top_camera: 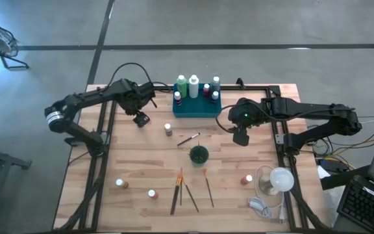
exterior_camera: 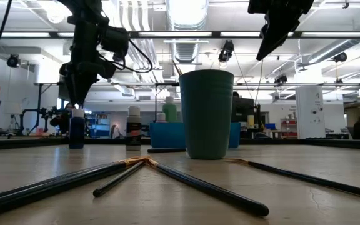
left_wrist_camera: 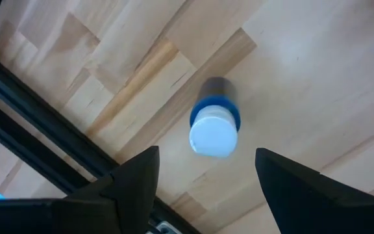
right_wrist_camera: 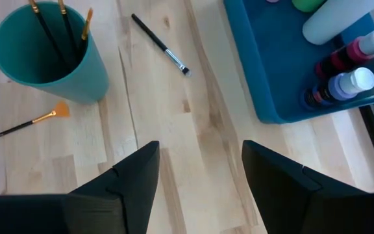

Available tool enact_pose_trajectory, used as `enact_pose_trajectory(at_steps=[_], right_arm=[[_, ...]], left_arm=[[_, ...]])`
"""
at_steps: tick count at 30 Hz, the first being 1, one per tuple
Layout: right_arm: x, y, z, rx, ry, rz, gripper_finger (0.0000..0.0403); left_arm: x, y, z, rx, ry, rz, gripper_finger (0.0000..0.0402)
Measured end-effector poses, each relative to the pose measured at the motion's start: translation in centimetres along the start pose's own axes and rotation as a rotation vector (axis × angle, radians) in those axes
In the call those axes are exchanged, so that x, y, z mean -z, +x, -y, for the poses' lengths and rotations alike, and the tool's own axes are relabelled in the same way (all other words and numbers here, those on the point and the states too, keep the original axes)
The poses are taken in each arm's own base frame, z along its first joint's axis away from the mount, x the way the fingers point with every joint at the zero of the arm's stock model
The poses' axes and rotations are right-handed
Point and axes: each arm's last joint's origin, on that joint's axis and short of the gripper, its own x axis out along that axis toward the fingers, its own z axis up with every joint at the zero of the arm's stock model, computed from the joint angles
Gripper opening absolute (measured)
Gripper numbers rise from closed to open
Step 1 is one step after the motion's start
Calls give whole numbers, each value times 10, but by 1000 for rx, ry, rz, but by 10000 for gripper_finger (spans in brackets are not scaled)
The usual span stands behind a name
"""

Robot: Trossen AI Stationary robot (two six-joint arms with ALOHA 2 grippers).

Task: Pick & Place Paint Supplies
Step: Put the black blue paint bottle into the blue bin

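Observation:
A small blue bottle with a white cap (left_wrist_camera: 214, 127) stands upright on the wooden table near its far left. My left gripper (left_wrist_camera: 203, 172) hangs open straight above it, pointing down, with a finger on either side and clear of the cap; the low view shows the gripper (exterior_camera: 77, 94) just over the bottle (exterior_camera: 76, 128). My right gripper (right_wrist_camera: 197, 172) is open with nothing between its fingers, above bare table between the green cup (right_wrist_camera: 47, 55) and the teal tray (right_wrist_camera: 284, 71). Several bottles stand in the tray (top_camera: 197, 107). A few brushes stand in the cup.
A brown bottle (top_camera: 168, 129) and a black brush (top_camera: 188, 139) lie between the tray and the cup (top_camera: 199, 155). Several brushes (top_camera: 177, 188) and three small bottles (top_camera: 152, 194) sit toward the near edge. A white lamp-like object (top_camera: 278, 179) stands near right.

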Motion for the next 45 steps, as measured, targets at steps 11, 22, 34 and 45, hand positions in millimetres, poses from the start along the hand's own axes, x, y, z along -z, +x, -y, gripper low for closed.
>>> enact_pose_trajectory(at_steps=[11, 22, 34, 45], right_arm=[[0, 0, 0, 1, -4, -1, 203], [0, 0, 0, 3, -6, 3, 210], [0, 0, 0, 2, -7, 5, 197], [-1, 0, 0, 2, -7, 7, 192]], left_arm=[[2, 13, 2, 9, 8, -11, 259], [4, 25, 4, 35, 24, -16, 259], [2, 25, 5, 39, 63, 9, 259], [1, 25, 5, 39, 99, 20, 259]])
